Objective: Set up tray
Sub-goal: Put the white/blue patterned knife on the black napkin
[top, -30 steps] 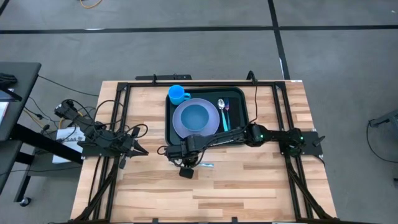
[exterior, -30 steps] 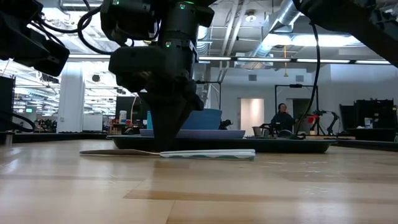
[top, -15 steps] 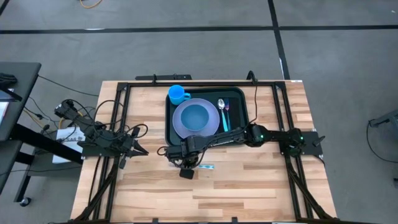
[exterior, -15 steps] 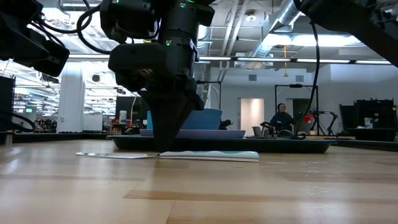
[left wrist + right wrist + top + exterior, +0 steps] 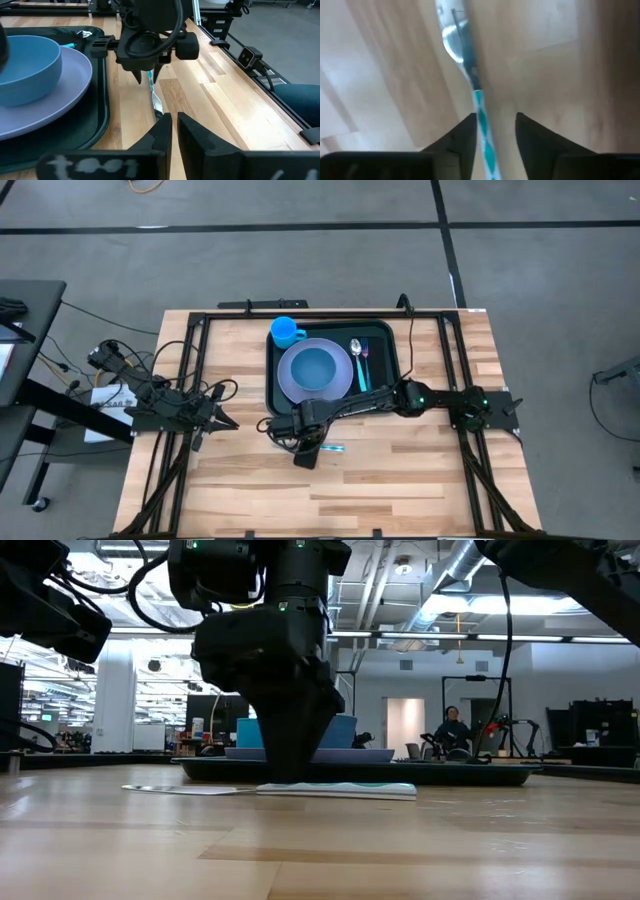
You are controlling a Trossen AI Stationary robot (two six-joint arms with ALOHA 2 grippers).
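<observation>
The dark green tray [image 5: 385,380] lies at the table's far middle. It holds a lavender plate [image 5: 335,385] with a blue bowl [image 5: 313,366], a blue cup [image 5: 286,332] and two utensils [image 5: 360,362]. A utensil with a teal-and-white handle [image 5: 481,112] lies flat on the wood [image 5: 336,788] just near of the tray. My right gripper [image 5: 492,132] stands open over it, pointing down, one finger on each side of the handle; whether a finger touches it I cannot tell. My left gripper [image 5: 174,125] waits shut at the table's left [image 5: 232,423].
The utensil's metal end [image 5: 158,109] points toward the table's left, toward my left gripper. Bare wood spreads over the table's near half [image 5: 380,490]. Black frame rails [image 5: 200,360] run along both sides. A person [image 5: 452,732] sits far off in the room.
My right gripper has opened and let go of the teal-handled utensil, then shifted a little toward the table's right edge along it. The utensil has settled flat on the wood and stays there.
</observation>
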